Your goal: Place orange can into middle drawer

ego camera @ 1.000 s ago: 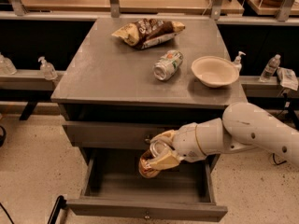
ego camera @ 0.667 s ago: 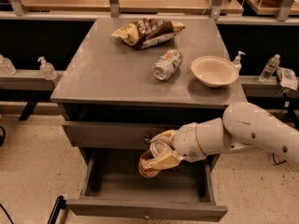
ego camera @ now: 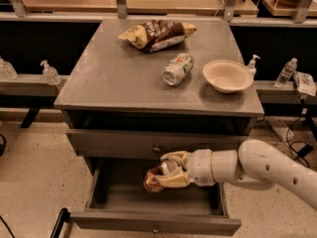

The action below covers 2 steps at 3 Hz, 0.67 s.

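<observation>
Now, fingers (ego camera: pixel 172 181) clasping orange can (ego camera: pixel 155 178), over drawer (ego camera: pixel 124 221)

Orange can (ego camera: pixel 151 182), green can (ego camera: pixel 178 69), bowl (ego camera: pixel 228 76), chip bag (ego camera: pixel 156 34), gripper (ego camera: pixel 166 170) over mid drawer (ego camera: pixel 154 222) — 1 ea.

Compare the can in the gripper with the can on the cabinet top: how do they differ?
Colour: the orange can is orange-brown; the other can is green, white and red.
Support: the orange can is held in the gripper, jaws closed on it, over the open middle drawer; the other can lies free on its side on the cabinet top.
Both are drink cans with a silver end showing.
</observation>
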Each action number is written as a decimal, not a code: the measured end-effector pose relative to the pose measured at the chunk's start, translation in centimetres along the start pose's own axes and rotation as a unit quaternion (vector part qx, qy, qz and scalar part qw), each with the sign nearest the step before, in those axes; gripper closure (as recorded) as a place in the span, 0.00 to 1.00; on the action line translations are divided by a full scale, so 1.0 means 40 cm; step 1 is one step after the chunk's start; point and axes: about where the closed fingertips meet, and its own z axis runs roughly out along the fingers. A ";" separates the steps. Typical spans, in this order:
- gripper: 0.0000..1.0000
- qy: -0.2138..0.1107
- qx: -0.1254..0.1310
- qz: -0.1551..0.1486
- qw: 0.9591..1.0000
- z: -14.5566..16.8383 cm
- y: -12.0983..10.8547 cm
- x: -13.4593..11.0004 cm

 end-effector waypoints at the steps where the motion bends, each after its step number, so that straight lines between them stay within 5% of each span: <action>1: 1.00 -0.104 0.074 -0.010 0.992 0.004 -0.065 0.091; 2: 1.00 -0.161 0.097 0.008 0.982 0.017 -0.087 0.191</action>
